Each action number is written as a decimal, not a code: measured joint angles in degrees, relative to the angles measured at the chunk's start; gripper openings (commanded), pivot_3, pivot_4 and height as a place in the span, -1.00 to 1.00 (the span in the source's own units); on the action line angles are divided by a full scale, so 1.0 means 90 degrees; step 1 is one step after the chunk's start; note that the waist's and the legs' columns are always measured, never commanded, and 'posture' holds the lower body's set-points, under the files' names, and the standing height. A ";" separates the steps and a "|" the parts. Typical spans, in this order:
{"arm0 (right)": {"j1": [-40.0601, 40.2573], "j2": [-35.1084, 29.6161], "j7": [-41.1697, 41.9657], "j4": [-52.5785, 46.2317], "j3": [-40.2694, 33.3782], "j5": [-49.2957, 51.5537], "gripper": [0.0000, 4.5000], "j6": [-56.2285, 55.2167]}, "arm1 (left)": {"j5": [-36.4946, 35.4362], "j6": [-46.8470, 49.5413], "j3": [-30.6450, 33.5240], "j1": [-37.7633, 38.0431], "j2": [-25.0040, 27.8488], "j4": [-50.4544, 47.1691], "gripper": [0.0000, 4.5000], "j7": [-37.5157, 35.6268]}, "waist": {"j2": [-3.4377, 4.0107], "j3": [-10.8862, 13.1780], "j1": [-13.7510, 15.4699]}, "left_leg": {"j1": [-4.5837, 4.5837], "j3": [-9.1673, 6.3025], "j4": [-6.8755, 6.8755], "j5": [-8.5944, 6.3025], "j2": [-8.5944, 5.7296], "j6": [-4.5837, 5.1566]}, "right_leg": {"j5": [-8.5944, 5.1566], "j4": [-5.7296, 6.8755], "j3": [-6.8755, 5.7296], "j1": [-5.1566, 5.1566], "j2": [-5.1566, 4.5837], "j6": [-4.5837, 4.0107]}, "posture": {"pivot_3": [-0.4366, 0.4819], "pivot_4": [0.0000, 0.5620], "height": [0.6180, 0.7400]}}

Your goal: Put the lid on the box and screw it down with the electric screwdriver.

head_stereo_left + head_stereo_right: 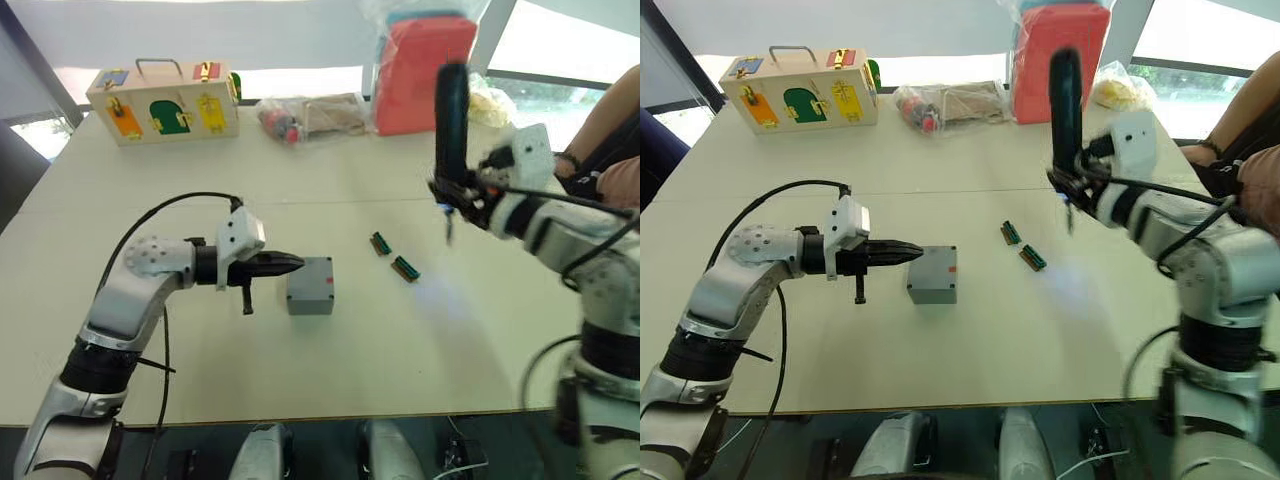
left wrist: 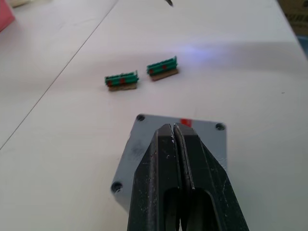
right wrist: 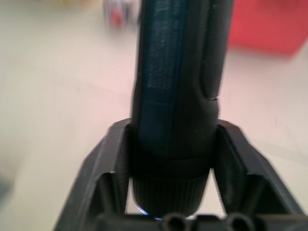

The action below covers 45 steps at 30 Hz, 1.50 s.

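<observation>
Daylight pours in from the windows at 12 o'clock, blowing out to white glare behind the far edge of the tabletop, which is evenly bright. Shadows are soft and short. A faint bluish glow lies on the surface at about 4 o'clock. The right arm at 3 o'clock is smeared by motion blur. In the right wrist view the electric screwdriver is fairly clear but the background is badly out of focus; the left wrist view is sharp.

Lidded grey box on table; screwdriver upright, aloft.
</observation>
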 measured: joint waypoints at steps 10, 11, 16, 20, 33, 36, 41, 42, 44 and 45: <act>-0.0232 -0.0237 0.0304 0.1745 0.0729 -0.0116 -0.17 0.1971 | -0.0500 0.0436 0.0385 0.0211 0.0234 -0.0730 -1.00 0.0180 | -0.0010 0.0058 0.0006 | -0.0001 -0.0001 0.0049 0.0000 0.0034 0.0001 | 0.0002 0.0018 0.0002 0.0005 0.0062 -0.0001 | -0.05 -0.47 0.83; -0.0262 -0.0163 0.0271 0.1922 0.0774 -0.0163 -0.17 0.1972 | -0.0528 0.0470 0.0396 0.0223 0.0244 -0.0768 -1.00 0.0223 | -0.0010 0.0062 0.0008 | -0.0001 0.0000 0.0053 0.0000 0.0034 0.0000 | 0.0002 0.0020 0.0004 0.0005 0.0062 -0.0001 | -0.05 -0.47 0.83; -0.0475 0.0027 0.0213 0.2398 0.0873 -0.0412 -0.17 0.1972 | -0.0661 0.0658 0.0407 0.0227 0.0321 -0.0968 -1.00 0.0379 | -0.0016 0.0064 0.0005 | -0.0001 0.0002 0.0071 0.0000 0.0032 0.0000 | 0.0014 0.0020 0.0021 0.0012 0.0063 0.0017 | -0.05 -0.47 0.83; -0.0530 0.0107 0.0233 0.2499 0.0899 -0.0549 0.29 0.1922 | -0.0678 0.0723 0.0428 0.0267 0.0410 -0.0999 -1.00 0.0502 | -0.0024 0.0062 -0.0001 | -0.0001 0.0008 0.0081 0.0000 0.0031 0.0000 | 0.0023 0.0017 0.0034 0.0016 0.0063 0.0027 | -0.05 -0.47 0.83; -0.0849 -0.1422 0.1907 0.1413 0.1335 -0.0386 0.95 0.0646 | -0.0684 0.1116 0.0962 0.0616 0.1145 -0.1073 -1.00 0.0669 | -0.0020 0.0071 -0.0005 | 0.0001 0.0010 0.0075 0.0000 0.0032 0.0001 | 0.0026 0.0015 0.0036 0.0012 0.0066 0.0032 | -0.05 -0.47 0.83; -0.0746 -0.1828 0.2574 0.1227 0.1257 -0.0226 0.95 0.0220 | -0.0681 0.1136 0.1172 0.0859 0.1388 -0.1079 -1.00 0.0648 | -0.0021 0.0073 0.0002 | 0.0000 0.0011 0.0073 0.0000 0.0033 0.0000 | 0.0026 0.0015 0.0036 0.0009 0.0065 0.0032 | -0.05 -0.47 0.83; 0.0673 -0.2733 0.4788 0.0406 -0.0087 0.0704 1.00 -0.0718 | -0.0683 0.1294 0.1904 0.1709 0.2023 -0.0992 -0.72 0.0497 | -0.0024 0.0075 0.0030 | 0.0000 0.0010 0.0068 -0.0003 0.0046 0.0004 | 0.0025 0.0012 0.0032 0.0011 0.0065 0.0032 | -0.05 -0.47 0.83; 0.0949 -0.2820 0.5107 0.0316 -0.0358 0.0816 1.00 -0.0821 | -0.0707 0.1368 0.2085 0.1843 0.2110 -0.0991 -0.55 0.0478 | -0.0026 0.0075 0.0031 | 0.0001 0.0011 0.0070 -0.0003 0.0047 0.0004 | 0.0025 0.0013 0.0032 0.0014 0.0061 0.0033 | -0.05 -0.47 0.83; 0.1541 -0.2891 0.5536 0.0159 -0.0848 0.0938 1.00 -0.0995 | -0.0813 0.1441 0.2440 0.2121 0.2253 -0.1033 -0.22 0.0391 | -0.0029 0.0075 0.0027 | 0.0006 0.0017 0.0081 -0.0003 0.0047 0.0004 | 0.0025 0.0011 0.0037 0.0022 0.0056 0.0031 | -0.05 -0.47 0.83; 0.1817 -0.2892 0.5647 0.0077 -0.1057 0.0942 1.00 -0.1064 | -0.0840 0.1504 0.2582 0.2245 0.2311 -0.1063 -0.05 0.0346 | -0.0029 0.0075 0.0024 | 0.0010 0.0023 0.0083 -0.0002 0.0047 0.0003 | 0.0024 0.0010 0.0040 0.0024 0.0055 0.0028 | -0.05 -0.47 0.83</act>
